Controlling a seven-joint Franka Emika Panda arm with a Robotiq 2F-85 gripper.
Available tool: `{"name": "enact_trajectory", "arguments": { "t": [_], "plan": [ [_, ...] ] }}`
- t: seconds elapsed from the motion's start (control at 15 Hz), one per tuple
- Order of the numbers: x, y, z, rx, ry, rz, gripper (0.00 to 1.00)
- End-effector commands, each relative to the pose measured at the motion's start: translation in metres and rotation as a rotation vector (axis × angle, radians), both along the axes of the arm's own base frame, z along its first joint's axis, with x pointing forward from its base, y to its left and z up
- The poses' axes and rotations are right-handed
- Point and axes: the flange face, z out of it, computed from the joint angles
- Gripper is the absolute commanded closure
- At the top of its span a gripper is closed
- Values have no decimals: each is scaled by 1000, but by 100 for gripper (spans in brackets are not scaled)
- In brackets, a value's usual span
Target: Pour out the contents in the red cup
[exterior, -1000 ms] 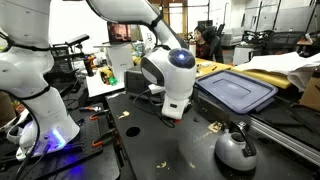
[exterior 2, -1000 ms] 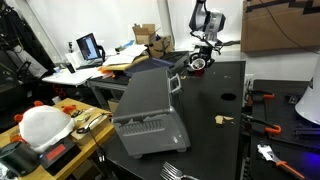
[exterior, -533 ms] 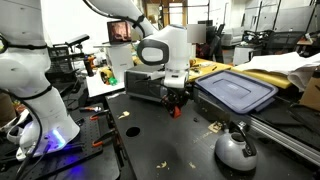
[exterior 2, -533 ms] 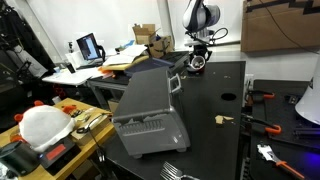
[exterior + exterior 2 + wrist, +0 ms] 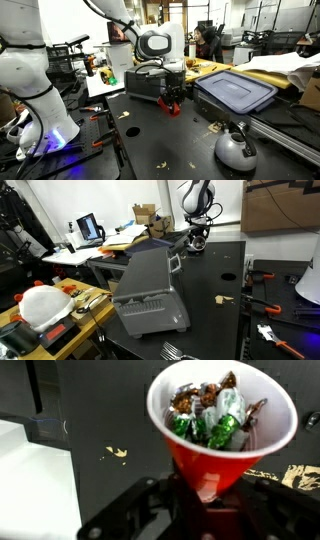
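Red cup (image 5: pixel 215 460) — green and brown bits (image 5: pixel 205 420) inside — sits gripped low in the tool (image 5: pixel 208 510), jaws partly closed.

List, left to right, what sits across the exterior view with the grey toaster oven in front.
From the left: white bundle, laptop, toaster oven, red cup, pale bits, red-handled tools.

A black worktable (image 5: pixel 215 285) is filling the middle of this crowded lab. Far left, a laptop (image 5: pixel 89 227) is glowing on a cluttered desk (image 5: pixel 62 252), with cardboard boxes (image 5: pixel 147 216) sitting behind it. A brown board (image 5: pixel 280 205) is standing far right, and violet light (image 5: pixel 57 140) is glowing near right.
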Motion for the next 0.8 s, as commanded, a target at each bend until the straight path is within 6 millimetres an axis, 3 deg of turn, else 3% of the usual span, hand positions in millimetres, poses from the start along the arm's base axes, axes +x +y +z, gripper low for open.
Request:
{"name": "enact_trajectory", "arguments": {
  "t": [0.0,0.73],
  "plan": [
    [-8,21,18,-101,44,10,92],
    [-17,64,38,-461,240,61,92]
  ]
}}
